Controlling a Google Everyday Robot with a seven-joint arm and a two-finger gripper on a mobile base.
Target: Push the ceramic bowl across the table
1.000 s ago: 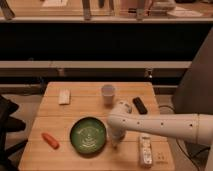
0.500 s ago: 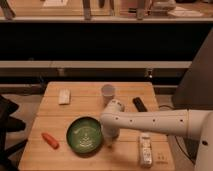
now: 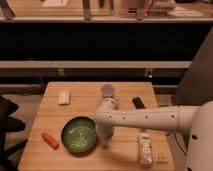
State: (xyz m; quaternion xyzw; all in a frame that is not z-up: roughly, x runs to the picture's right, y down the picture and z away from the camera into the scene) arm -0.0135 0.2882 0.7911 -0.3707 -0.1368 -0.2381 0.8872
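The dark-green ceramic bowl (image 3: 80, 135) with pale concentric markings sits on the light wooden table (image 3: 125, 155), left of centre near the front. My white arm reaches in from the right, and my gripper (image 3: 105, 140) hangs down right against the bowl's right rim. Whether it touches the rim I cannot tell.
A small white cup (image 3: 108, 91) stands behind the arm. A white block (image 3: 64, 96) lies at the back left, an orange carrot-like item (image 3: 49, 140) left of the bowl, a black object (image 3: 138, 102) at the right, and a white remote-like item (image 3: 145, 149) at the front right.
The bowl has slid left across the table, and my arm has followed it leftward, staying at its right rim.
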